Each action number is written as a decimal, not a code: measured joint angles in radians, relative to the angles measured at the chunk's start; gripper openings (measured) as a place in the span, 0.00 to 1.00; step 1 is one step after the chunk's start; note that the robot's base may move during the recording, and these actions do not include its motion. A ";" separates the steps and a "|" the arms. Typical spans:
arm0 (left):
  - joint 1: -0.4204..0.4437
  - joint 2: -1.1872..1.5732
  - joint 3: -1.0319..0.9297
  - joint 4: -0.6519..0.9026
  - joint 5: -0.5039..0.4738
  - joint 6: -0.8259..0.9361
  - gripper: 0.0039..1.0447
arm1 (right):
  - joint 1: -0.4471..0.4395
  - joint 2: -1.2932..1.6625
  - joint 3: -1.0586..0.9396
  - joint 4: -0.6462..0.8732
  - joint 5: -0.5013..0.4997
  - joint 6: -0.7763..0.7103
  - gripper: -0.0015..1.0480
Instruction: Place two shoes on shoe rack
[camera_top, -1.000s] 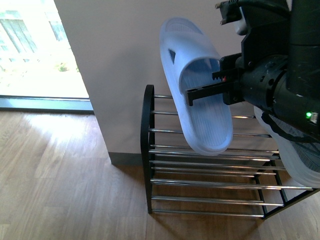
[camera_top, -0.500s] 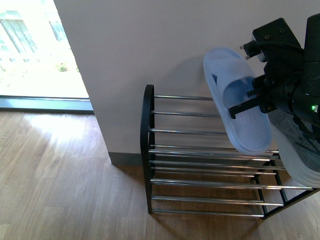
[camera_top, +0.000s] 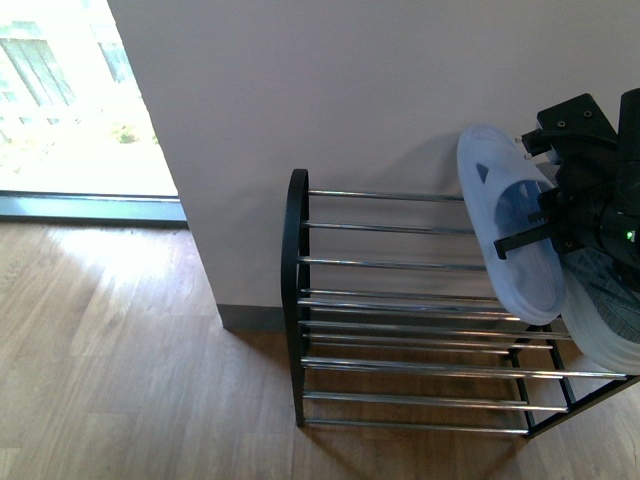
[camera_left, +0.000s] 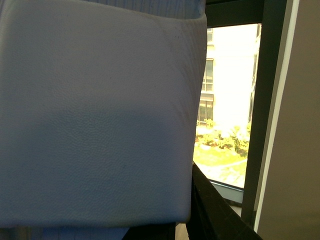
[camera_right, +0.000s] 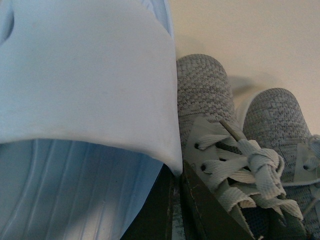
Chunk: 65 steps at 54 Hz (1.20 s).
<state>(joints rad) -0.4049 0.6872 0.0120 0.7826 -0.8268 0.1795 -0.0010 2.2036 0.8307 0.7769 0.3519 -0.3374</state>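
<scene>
The right gripper (camera_top: 530, 238) has its jaws pinching the strap of a pale blue slide (camera_top: 510, 225), holding it up on end over the right side of the shoe rack (camera_top: 400, 300), likely to set it by the grey sneakers (camera_right: 210, 125). A second ago the slide hung further left. The left jaws pinch the other slide (camera_left: 95, 115).

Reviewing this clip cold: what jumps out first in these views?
A pale blue slide hangs in the air, clamped by the right gripper above the right end of the shoe rack. In the right wrist view, two grey knit sneakers sit just beyond it. The left gripper grips another pale slide.
</scene>
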 joint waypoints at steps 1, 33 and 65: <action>0.000 0.000 0.000 0.000 0.000 0.000 0.02 | -0.005 0.001 0.001 0.000 0.000 0.000 0.02; 0.000 0.000 0.000 0.000 0.000 0.000 0.02 | -0.013 0.013 0.019 -0.019 0.019 0.015 0.02; 0.000 0.000 0.000 0.000 0.000 0.000 0.02 | 0.068 -0.053 0.017 -0.119 0.037 0.084 0.02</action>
<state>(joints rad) -0.4049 0.6872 0.0120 0.7826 -0.8268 0.1795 0.0673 2.1509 0.8474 0.6582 0.3885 -0.2531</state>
